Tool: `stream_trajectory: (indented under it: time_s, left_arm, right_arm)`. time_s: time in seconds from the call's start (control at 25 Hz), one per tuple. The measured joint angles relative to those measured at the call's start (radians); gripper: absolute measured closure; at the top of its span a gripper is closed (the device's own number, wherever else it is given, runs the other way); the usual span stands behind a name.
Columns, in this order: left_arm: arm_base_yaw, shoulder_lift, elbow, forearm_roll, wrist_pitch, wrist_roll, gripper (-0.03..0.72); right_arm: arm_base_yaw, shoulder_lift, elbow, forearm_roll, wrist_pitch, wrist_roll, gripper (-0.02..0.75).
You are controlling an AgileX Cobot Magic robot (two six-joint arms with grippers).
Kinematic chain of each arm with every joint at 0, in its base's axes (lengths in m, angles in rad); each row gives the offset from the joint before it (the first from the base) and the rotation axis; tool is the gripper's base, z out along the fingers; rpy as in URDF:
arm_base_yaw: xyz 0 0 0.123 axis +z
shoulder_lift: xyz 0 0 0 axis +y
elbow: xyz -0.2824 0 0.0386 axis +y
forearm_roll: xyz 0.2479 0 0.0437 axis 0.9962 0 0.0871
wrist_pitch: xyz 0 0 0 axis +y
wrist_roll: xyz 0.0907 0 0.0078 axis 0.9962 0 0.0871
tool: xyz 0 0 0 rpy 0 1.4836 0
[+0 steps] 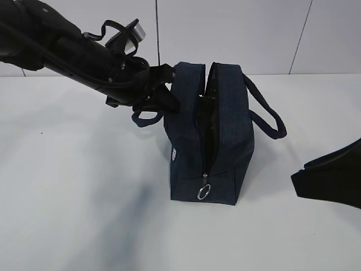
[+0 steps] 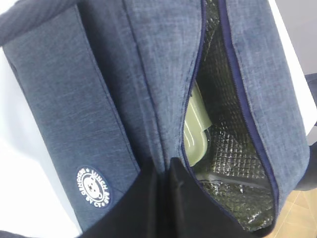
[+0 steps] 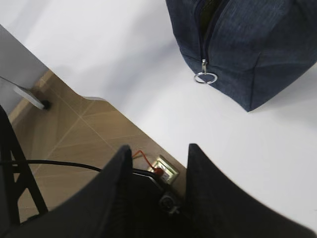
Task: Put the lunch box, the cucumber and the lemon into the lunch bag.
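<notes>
1. Navy fabric lunch bag (image 1: 223, 135) stands upright on the white counter (image 1: 84, 214), zipper open along the top, ring pull (image 1: 204, 192) hanging low at the near end.
2. Left tool (image 2: 166, 198), fingers pressed together, pinches the bag's fabric edge beside the opening.
3. Sage-green lunch box (image 2: 194, 130) lid shows inside against the silvery lining (image 2: 228, 148).
4. Right tool (image 3: 158, 163) spread, holding nothing, over the counter edge, well apart from the bag.
5. Cucumber and lemon: cannot tell.

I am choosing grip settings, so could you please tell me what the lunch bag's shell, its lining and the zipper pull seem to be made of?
The lunch bag shell looks like woven navy fabric, matte, with a heathered denim-like weave. The lining seems a silvery foil-type insulation, shiny, with a quilted grid and crinkles. The zipper pull appears to be bare metal: a thin, glinting silver ring.
</notes>
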Motion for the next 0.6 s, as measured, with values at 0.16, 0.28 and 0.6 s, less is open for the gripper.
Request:
stream_trajectory:
  time_s: [0.16, 0.28, 0.6]
  left_arm:
    - [0.000, 0.000, 0.000, 0.002, 0.000, 0.000, 0.690]
    - [0.000, 0.000, 0.000, 0.002, 0.000, 0.000, 0.690]
    - [0.000, 0.000, 0.000, 0.003, 0.000, 0.000, 0.690]
  right_arm:
    - [0.000, -0.019, 0.094, 0.104, -0.051, -0.077, 0.461]
    - [0.000, -0.030, 0.163, 0.190, -0.085, -0.165, 0.461]
    - [0.000, -0.032, 0.338, 0.446, -0.150, -0.440, 0.461]
